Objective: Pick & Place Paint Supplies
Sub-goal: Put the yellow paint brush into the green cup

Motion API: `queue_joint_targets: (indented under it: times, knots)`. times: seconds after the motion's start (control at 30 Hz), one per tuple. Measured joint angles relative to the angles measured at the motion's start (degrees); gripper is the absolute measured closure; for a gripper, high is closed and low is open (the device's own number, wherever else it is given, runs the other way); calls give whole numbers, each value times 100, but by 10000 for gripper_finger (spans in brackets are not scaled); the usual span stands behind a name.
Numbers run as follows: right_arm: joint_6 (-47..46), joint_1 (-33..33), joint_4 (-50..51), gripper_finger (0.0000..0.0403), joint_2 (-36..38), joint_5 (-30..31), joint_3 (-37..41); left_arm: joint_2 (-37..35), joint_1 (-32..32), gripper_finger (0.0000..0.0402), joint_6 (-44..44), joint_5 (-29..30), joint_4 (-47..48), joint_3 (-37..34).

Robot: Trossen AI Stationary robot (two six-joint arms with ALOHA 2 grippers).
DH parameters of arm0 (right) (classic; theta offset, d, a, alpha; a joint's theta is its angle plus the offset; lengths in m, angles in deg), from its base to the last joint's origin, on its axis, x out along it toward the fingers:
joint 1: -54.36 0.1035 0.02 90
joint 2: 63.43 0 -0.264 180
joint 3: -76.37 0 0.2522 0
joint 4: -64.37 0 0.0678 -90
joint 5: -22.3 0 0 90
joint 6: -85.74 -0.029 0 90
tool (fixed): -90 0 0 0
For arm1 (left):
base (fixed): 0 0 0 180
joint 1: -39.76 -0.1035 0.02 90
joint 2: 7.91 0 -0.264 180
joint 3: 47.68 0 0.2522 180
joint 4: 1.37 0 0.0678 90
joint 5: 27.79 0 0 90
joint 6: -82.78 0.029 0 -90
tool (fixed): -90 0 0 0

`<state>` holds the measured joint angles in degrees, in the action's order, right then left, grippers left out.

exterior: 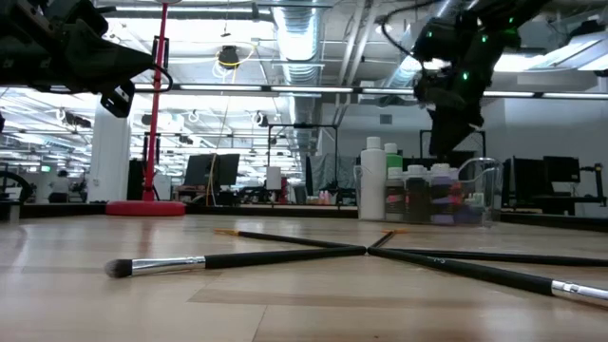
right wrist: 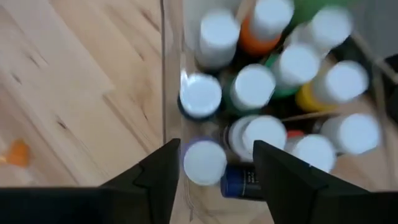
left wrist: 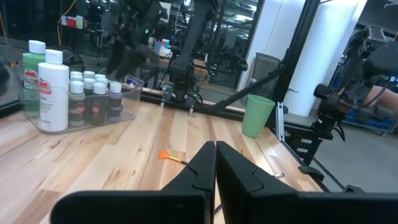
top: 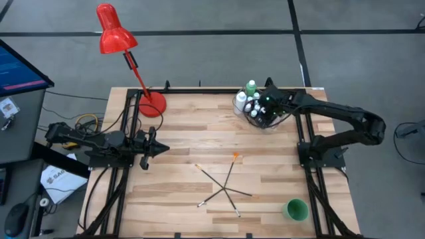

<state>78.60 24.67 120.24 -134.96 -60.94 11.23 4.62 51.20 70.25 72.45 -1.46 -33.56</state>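
Several tiny white-capped paint bottles (right wrist: 252, 87) stand packed in the clear tub (top: 264, 113) at the table's far right. A taller white bottle (top: 240, 101) and a taller green one (top: 250, 87) stand upright at the tub's left end. Thin dark paintbrushes (top: 223, 182) lie crossed on the wood near the table's middle. My right gripper (right wrist: 214, 171) hangs open just above the tub, fingers pointing down, a purple bottle's white cap (right wrist: 204, 162) showing between them. My left gripper (top: 158, 148) is shut and waits above the table's left side.
A red desk lamp (top: 151, 104) stands at the far left of the table. A green cup (top: 295, 210) sits upright near the near right corner. Bare wood lies between the brushes and the tub. Black frame rails (top: 312, 169) run along both sides.
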Motion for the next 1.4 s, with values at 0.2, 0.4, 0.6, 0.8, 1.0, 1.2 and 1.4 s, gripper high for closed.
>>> queue_joint_targets:
  times: [0.2,0.4,0.6,0.8,1.0,1.2,1.4]
  knots:
    - [8,83,-160,204,557,-715,-430,1,0,400,4,0,-11,0]
    - [334,421,-596,215,1841,-2263,-397,1,0,400,4,0,-39,0]
    - [-60,919,-1018,234,3432,-2054,623,1,0,400,4,0,-42,0]
    - [-684,1141,-2092,250,4655,-1855,1984,0,0,400,7,0,-53,0]
    - [-1110,1278,-2685,263,5360,-1852,2950,-1,0,400,7,-2,-63,0]
    - [-1283,1568,-3695,273,5707,-1858,3763,1,0,400,7,0,-78,0]
    - [-1470,1909,-4371,279,5737,-1835,4379,1,0,400,7,-1,-153,0]
